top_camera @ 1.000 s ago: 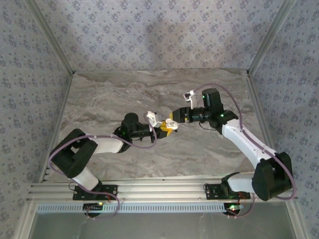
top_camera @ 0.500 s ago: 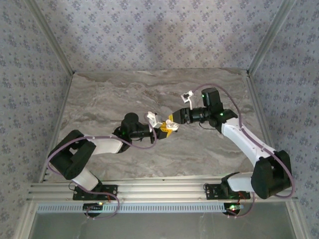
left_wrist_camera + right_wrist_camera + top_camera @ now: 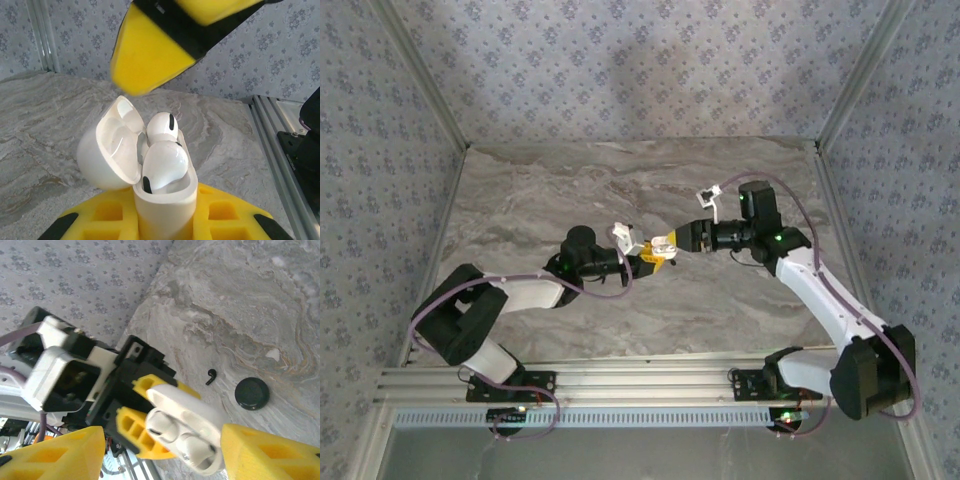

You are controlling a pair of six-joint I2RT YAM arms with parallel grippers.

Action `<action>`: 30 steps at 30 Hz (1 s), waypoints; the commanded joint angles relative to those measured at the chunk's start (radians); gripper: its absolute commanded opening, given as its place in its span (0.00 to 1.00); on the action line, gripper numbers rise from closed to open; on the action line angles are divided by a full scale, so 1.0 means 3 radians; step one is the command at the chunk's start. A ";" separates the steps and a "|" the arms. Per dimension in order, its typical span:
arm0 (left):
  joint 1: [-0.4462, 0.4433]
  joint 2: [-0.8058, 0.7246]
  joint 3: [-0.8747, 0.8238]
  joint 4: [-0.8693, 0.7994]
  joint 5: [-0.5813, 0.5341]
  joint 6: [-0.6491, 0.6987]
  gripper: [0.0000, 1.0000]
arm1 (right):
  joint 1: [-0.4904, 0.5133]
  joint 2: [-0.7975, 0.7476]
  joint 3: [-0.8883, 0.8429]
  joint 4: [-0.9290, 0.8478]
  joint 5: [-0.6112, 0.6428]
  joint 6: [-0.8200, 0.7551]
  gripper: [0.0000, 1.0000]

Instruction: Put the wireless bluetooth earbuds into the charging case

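Case: the white case [image 3: 162, 200] stands upright with its lid [image 3: 110, 150] hinged open to one side.
Left gripper: the left gripper [image 3: 162, 222] has its yellow fingers pressed against the lower case body, pinching it from both sides.
Right gripper: the right gripper [image 3: 160, 452] has its jaws spread wide, one finger on each side of the case mouth and neither touching it; it holds nothing.
White buds: two white buds [image 3: 165, 162] sit side by side in the case wells. The nearer one rides proud of the rim, so it may not be fully seated.
Black bud: one black bud [image 3: 212, 376] lies loose on the table [image 3: 240, 300], well apart from the case.
Black disc: a round black disc [image 3: 252, 393] lies just beside that bud; whether it is a second case cannot be told.
Done: the white pair looks placed in the case.
Left: probably pressing the nearer bud home and closing the lid, then the black bud, which awaits its own housing.
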 commanded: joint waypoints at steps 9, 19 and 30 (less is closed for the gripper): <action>-0.0016 -0.0123 -0.0016 0.0118 0.0085 0.0034 0.16 | 0.0142 0.0358 0.0275 0.0032 -0.0416 -0.0085 0.65; -0.0018 -0.0155 -0.0005 0.0014 -0.0015 0.0041 0.16 | 0.0080 -0.0013 0.0008 0.0205 -0.0553 0.0069 0.55; -0.0015 -0.0142 0.0213 -0.0552 -0.0196 -0.0180 0.16 | -0.0146 -0.0211 -0.0063 -0.0003 0.0118 0.0161 0.51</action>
